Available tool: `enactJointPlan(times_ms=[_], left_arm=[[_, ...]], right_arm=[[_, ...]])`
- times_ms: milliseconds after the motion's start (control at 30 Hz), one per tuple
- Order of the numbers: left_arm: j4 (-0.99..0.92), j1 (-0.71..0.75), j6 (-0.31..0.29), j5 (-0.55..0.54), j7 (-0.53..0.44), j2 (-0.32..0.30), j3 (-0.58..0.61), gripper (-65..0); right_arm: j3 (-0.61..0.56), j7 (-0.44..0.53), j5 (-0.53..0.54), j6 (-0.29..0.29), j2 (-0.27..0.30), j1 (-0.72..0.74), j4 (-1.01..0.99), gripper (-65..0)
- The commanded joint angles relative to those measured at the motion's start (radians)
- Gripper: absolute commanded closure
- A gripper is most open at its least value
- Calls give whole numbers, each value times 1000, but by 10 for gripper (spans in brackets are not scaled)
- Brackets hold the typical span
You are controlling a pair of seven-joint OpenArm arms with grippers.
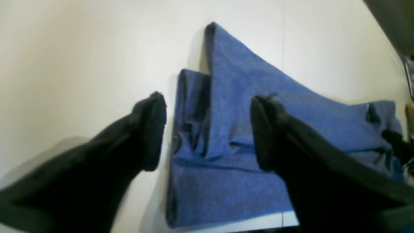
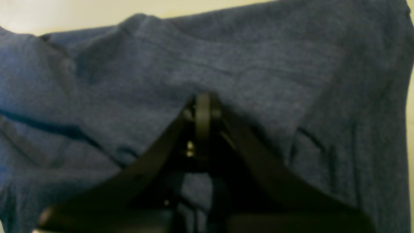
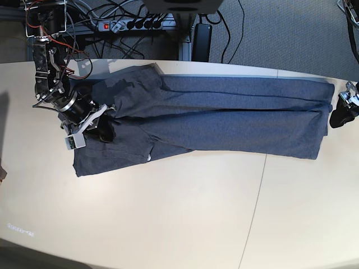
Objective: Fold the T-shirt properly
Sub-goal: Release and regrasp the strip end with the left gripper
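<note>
I see the heathered slate-blue cotton T-shirt (image 3: 213, 120) folded into a long band across the cream bench (image 3: 168, 218), nine to three o'clock. My right tool (image 2: 203, 106) is pinching its nine-o'clock end; my left tool (image 1: 207, 129) is spread over the three-o'clock end.

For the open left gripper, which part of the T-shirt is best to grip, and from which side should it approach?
Probably the doubled hem edge of the T-shirt nearest the left gripper, approached from that end of the table. The wrist view shows stacked layers with a rolled edge there, directly between the open fingers, so closing low should catch every layer.
</note>
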Motion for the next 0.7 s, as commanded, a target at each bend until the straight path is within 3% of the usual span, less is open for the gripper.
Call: enactJointPlan(times_ms=[0, 167, 367, 667], left_arm=[[9, -8, -35, -9, -30, -26, 15, -447], [-64, -26, -35, 114, -170, -33, 119, -447], [-176, -67, -35, 111, -166, -35, 122, -447], [-179, -66, -35, 66, -128, -35, 130, -447]], right_arm=[[2, -97, -66, 57, 14, -3, -17, 0], [2, -100, -66, 57, 14, 3, -17, 0], [2, -108, -66, 57, 14, 5, -17, 0], [2, -108, -66, 57, 14, 5, -17, 0]])
